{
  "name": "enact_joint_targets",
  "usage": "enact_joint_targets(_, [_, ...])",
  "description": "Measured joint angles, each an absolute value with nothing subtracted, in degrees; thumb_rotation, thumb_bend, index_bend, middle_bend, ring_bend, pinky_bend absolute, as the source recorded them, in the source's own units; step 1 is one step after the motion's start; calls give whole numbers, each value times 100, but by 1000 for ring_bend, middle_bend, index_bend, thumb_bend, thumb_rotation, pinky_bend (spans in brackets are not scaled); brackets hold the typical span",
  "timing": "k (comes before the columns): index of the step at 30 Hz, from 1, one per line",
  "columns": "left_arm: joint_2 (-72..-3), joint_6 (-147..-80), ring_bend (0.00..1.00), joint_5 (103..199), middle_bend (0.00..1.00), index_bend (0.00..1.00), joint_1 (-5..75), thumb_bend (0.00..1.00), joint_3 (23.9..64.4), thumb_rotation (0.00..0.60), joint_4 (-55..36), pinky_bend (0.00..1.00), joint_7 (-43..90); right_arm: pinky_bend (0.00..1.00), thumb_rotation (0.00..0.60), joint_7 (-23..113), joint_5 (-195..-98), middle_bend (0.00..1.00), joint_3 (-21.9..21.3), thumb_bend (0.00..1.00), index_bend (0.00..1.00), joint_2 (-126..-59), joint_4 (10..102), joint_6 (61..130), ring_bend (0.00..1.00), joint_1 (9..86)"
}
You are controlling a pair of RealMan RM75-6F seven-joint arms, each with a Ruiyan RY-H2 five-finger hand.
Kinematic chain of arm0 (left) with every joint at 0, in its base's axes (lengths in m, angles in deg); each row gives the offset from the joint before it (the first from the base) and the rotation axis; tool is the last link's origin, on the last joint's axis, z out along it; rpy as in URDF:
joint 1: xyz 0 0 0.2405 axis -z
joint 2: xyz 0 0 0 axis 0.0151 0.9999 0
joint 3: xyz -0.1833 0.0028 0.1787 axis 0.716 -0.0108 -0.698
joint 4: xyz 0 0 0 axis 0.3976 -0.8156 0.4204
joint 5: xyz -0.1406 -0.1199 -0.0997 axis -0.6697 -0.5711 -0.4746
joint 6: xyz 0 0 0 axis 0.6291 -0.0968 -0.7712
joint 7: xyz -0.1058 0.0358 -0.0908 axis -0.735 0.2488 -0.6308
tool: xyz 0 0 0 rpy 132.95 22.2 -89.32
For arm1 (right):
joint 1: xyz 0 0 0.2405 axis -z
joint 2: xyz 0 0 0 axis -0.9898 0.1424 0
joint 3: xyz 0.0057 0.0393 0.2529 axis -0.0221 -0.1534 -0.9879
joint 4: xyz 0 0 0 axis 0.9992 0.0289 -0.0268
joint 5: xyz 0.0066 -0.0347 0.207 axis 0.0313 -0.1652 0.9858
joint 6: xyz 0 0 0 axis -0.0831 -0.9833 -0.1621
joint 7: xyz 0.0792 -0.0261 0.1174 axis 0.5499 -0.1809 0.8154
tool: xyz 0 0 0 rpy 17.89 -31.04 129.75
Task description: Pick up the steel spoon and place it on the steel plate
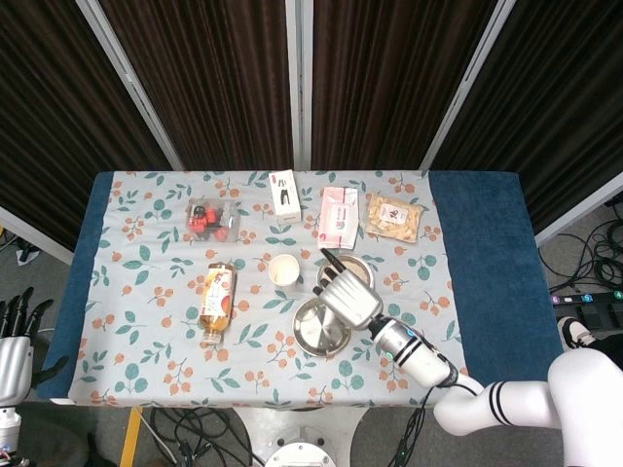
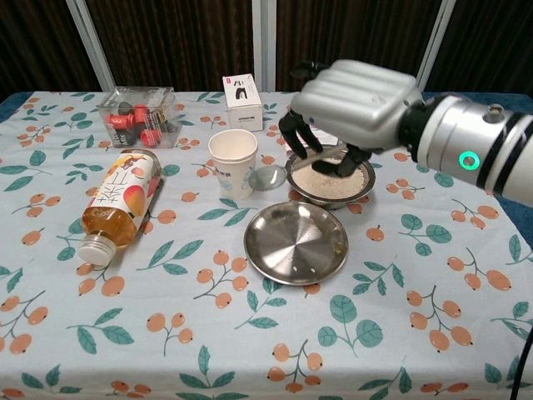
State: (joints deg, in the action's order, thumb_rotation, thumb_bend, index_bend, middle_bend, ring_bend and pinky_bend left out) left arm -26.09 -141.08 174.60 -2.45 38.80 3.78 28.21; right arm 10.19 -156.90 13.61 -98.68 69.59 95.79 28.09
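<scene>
A table covered with a fruit-and-leaf patterned cloth (image 2: 100,333), seen from the chest and from above. The robot's right hand (image 2: 354,112) hangs over the middle of the table, its dark fingers (image 2: 293,133) curled down and clamped on the handle of a steel spoon (image 2: 268,177). The spoon's round bowl juts out to the left of the hand, in the air between a white paper cup (image 2: 233,162) and a steel bowl of rice (image 2: 330,177) (the handle itself is mostly in view between the fingers). The hand sits above the rice bowl. Just in front of both lies the steel plate (image 2: 296,242), round and shallow, with nothing on it.

To the left, a bottle of amber drink (image 2: 117,204) lies on its side, cap toward the viewer. Behind it stands a clear plastic box (image 2: 137,115) of red and dark items. A small white carton (image 2: 242,90) stands at the back.

From above, the left hand (image 1: 14,336) shows at the lower left edge, well off the table, fingers apart and holding nothing.
</scene>
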Motion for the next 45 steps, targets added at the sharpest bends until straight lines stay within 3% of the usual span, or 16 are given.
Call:
enact_joint_targets(9, [-2618, -14143, 60, 17466, 118, 214, -293, 59, 3844, 600, 349, 34, 2774, 0, 600, 1572, -15973, 587, 1493, 326, 592, -10328, 6433, 9296, 244, 3260])
enact_joint_targets(17, [-2638, -14147, 59, 17468, 118, 214, -299, 59, 3847, 600, 298, 34, 2726, 0, 600, 1781, -16218, 427, 1380, 276, 399, -10501, 6135, 9119, 116, 3420])
enact_joint_targets(25, [-2641, -14125, 59, 17460, 118, 214, -288, 59, 3853, 600, 298, 35, 2732, 0, 600, 1866, -16365, 392, 1220, 272, 371, -10435, 6209, 9098, 104, 3502])
enact_joint_targets(32, [-2634, -14096, 59, 17494, 118, 214, -241, 60, 3872, 600, 261, 34, 2678, 0, 600, 1937, -16438, 336, 1094, 284, 318, -9710, 6640, 9827, 118, 3916])
enact_joint_targets(39, [-2669, -13993, 60, 17512, 118, 215, -125, 60, 3918, 600, 248, 34, 2697, 0, 600, 2450, -16292, 97, 1192, 283, 12, -8342, 7158, 10855, 0, 5012])
enact_joint_targets(45, [-2697, -13925, 60, 17542, 118, 215, -41, 59, 3931, 600, 353, 34, 2821, 0, 600, 3247, -16267, 75, 1370, 287, 0, -7710, 7343, 11838, 0, 6068])
